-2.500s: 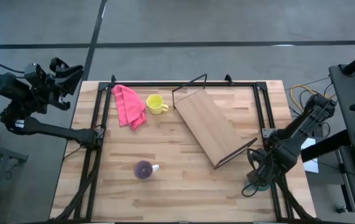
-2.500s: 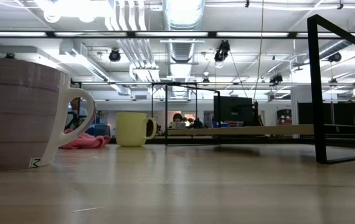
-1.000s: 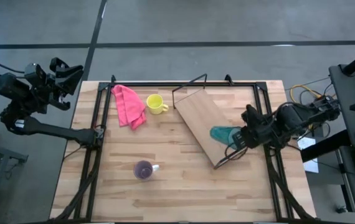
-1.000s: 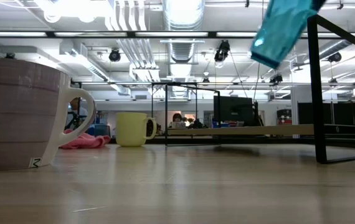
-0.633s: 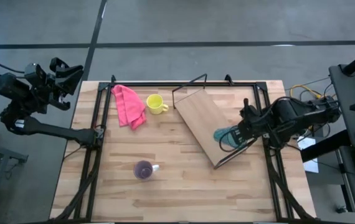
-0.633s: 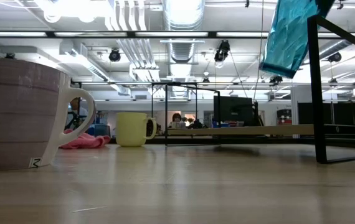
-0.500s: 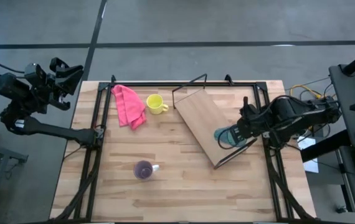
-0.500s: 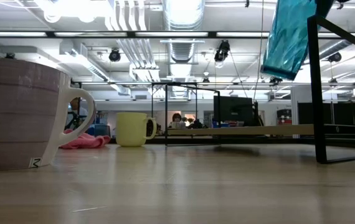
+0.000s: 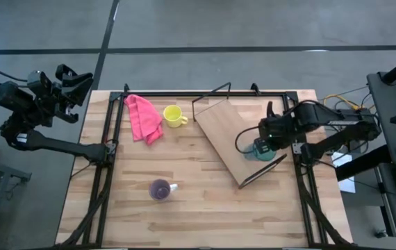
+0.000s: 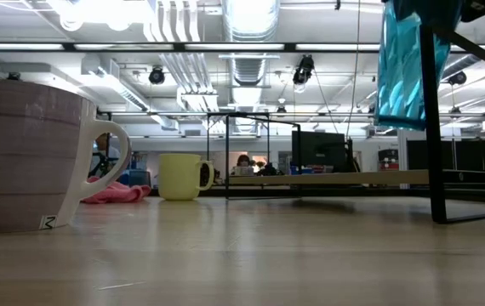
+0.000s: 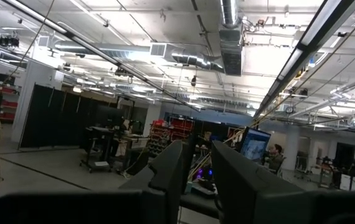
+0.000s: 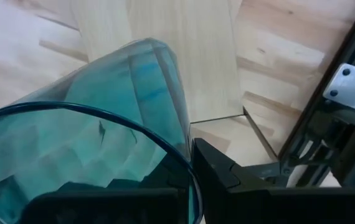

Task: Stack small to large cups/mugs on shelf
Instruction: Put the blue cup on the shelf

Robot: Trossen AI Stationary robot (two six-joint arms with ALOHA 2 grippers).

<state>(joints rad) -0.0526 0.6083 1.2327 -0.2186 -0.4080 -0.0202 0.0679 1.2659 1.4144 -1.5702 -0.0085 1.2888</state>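
Observation:
My right gripper (image 9: 263, 142) is shut on the translucent teal cup (image 9: 253, 146) above the near-right end of the shelf (image 9: 229, 135), a light-brown board in a black wire frame. In the low view the cup (image 10: 402, 68) hangs upright, high above the board (image 10: 328, 178). The yellow mug (image 9: 174, 115) stands on its base near the far edge, beside the pink cloth (image 9: 144, 117). The purple mug (image 9: 160, 189) stands toward the near edge. My left gripper (image 9: 71, 78) waits off the table's far-left corner, open (image 11: 197, 168). My right gripper holds the teal cup at its rim (image 12: 180, 152), coming from above and pointing down. One finger (image 12: 227, 171) lies outside the wall; the other shows only as a dark shape through the cup. The cup hangs upright below the fingers, lifted clear of the shelf.
The shelf's black wire end frames (image 10: 434, 127) rise at both its ends, one close beside the cup. Black rails (image 9: 104, 173) run along the tabletop's left, far and right sides. Bare wood (image 9: 205, 201) lies between the purple mug and the shelf.
My right gripper has swung from a slant to pointing down and moved a little toward the far edge over the shelf's near-right end. The teal cup, held throughout, has turned from tilted to upright.

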